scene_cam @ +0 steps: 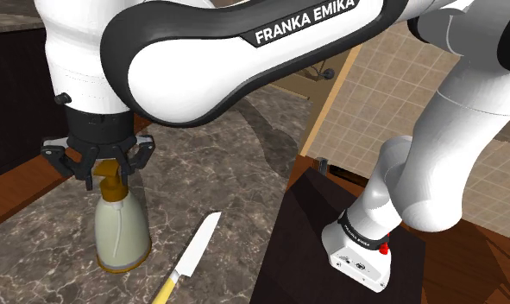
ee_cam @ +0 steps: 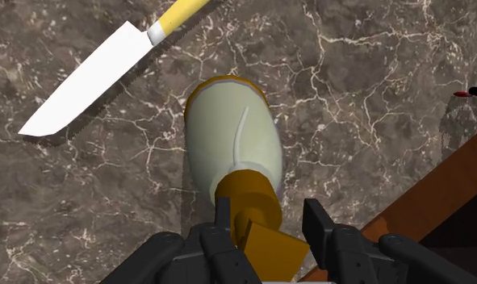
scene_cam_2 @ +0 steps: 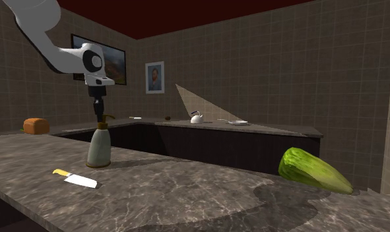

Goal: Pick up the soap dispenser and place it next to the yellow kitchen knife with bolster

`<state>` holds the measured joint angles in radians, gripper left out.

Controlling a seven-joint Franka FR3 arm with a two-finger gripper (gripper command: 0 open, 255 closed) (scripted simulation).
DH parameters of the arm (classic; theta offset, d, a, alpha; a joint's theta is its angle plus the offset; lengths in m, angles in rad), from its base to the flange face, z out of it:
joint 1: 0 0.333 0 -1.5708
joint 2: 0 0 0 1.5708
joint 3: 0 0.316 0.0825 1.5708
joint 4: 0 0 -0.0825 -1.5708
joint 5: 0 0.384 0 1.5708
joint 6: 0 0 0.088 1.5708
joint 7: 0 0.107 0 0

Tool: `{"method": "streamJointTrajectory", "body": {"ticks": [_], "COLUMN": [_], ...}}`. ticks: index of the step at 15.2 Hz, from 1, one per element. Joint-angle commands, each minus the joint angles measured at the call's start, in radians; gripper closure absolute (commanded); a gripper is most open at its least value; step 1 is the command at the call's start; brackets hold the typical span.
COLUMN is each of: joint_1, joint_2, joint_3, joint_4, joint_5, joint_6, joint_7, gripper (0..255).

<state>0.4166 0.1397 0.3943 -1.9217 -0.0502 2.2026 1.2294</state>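
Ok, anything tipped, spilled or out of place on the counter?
Nothing stands out. The soap dispenser stands upright beside the knife, which lies flat on the counter. The gripper sits open around the pump, and no spill shows.

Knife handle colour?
Yellow. The knife handle shows best in the wrist view, next to the white blade.

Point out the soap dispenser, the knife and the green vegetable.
soap dispenser [scene_cam: 122, 231], shoulder view, pale body.
knife [ee_cam: 91, 77], wrist view, white blade.
green vegetable [scene_cam_2: 315, 170], second exterior view, its middle.
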Motion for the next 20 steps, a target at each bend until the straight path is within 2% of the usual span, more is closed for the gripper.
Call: {"method": "streamJointTrajectory", "body": {"ticks": [1, 5, 6, 11, 15, 20], "joint_1": [0.0, 0.0, 0.0, 0.0, -0.008, -0.008], "joint_2": [0.0, 0.0, 0.0, 0.0, -0.06, -0.06], "joint_3": [0.0, 0.0, 0.0, 0.0, 0.002, 0.002], "joint_4": [-0.002, -0.002, -0.002, -0.002, 0.054, 0.054], "joint_5": [0.0, 0.0, 0.0, 0.0, 0.03, 0.03], "joint_6": [0.003, 0.003, 0.003, 0.003, -0.109, -0.109], "joint_7": [0.0, 0.0, 0.0, 0.0, -0.02, -0.02], "gripper": [255, 255, 0, 0, 0, 0]}}
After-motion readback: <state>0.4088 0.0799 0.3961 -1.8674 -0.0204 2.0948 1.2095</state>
